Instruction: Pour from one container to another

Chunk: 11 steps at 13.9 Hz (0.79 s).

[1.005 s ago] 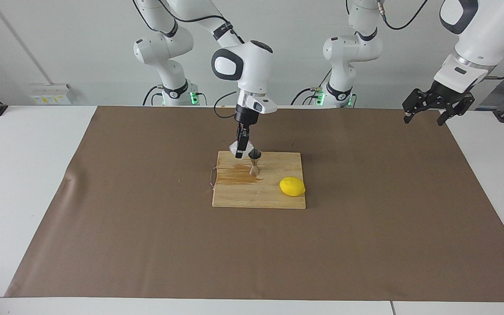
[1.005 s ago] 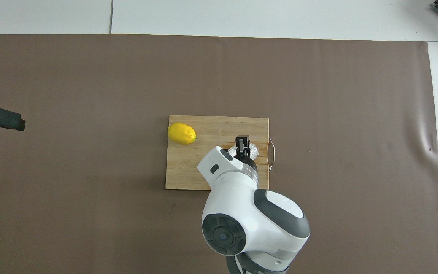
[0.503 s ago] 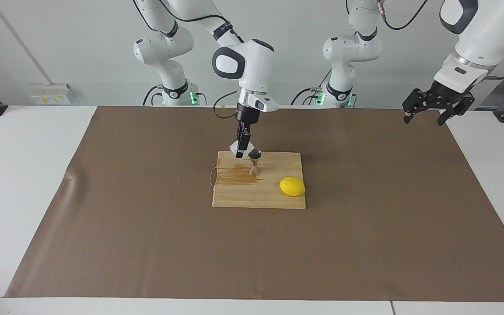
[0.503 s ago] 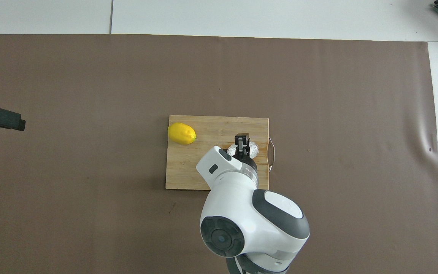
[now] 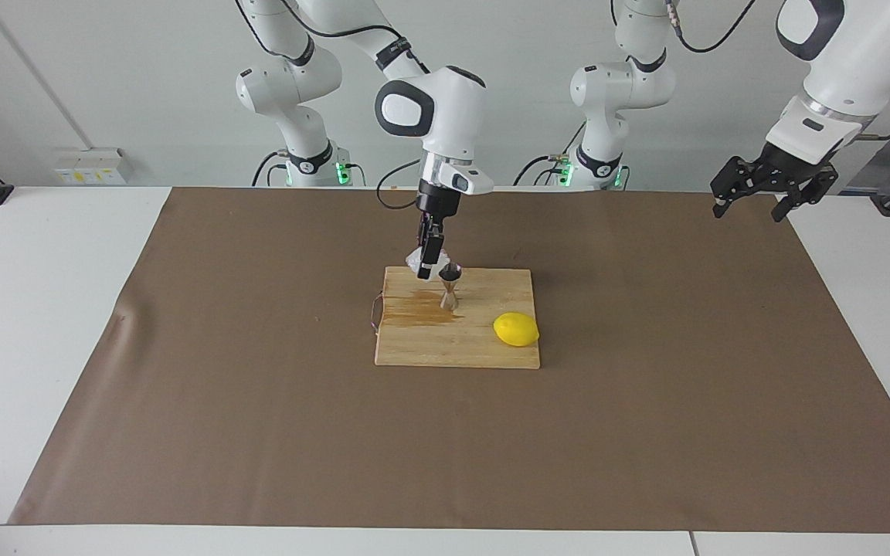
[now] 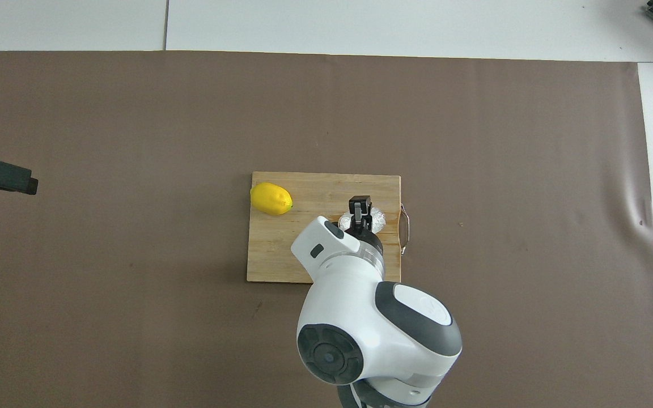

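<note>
Clamped on the glass cup [image 5: 417,261], the right gripper [image 5: 429,268] hangs over the wooden cutting board [image 5: 491,351] toward its handle end, its fingers pointing down and the cup tilted between them, held in the air just beside and slightly above the mouth of the steel jigger [image 5: 450,287]. That jigger stands upright on the board beside a wet brown stain [image 5: 416,310], while a yellow lemon [image 5: 516,330] lies on the board farther from the robots, toward the left arm's end. Waiting apart, the left gripper [image 5: 751,205] hovers with its fingers spread wide and nothing in them over the brown mat [image 5: 646,432] at the left arm's end of the table.
</note>
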Each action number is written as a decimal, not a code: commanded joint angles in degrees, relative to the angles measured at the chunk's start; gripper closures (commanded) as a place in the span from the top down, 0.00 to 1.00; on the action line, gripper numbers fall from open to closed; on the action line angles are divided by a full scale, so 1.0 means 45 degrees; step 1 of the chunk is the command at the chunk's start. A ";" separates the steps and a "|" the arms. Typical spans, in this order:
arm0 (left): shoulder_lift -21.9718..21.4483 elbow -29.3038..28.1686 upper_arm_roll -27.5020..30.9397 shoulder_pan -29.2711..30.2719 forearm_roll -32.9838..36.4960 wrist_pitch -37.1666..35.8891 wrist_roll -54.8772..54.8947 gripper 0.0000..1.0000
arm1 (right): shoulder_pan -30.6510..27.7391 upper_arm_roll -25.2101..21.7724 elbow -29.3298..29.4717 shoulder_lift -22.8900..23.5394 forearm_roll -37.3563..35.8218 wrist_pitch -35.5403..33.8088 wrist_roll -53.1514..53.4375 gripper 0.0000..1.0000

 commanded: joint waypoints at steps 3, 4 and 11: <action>-0.0368 -0.0422 -0.0075 0.0124 0.0037 0.0011 0.0079 1.00 | 0.0038 0.0091 0.0243 0.0032 -0.0483 -0.0417 0.0433 0.35; -0.0368 -0.0422 -0.0075 0.0124 0.0037 0.0011 0.0079 1.00 | 0.0038 0.0091 0.0243 0.0032 -0.0638 -0.0513 0.0433 0.35; -0.0368 -0.0422 -0.0075 0.0124 0.0037 0.0011 0.0079 1.00 | 0.0292 0.0091 0.0517 0.0188 -0.0757 -0.0730 0.0433 0.35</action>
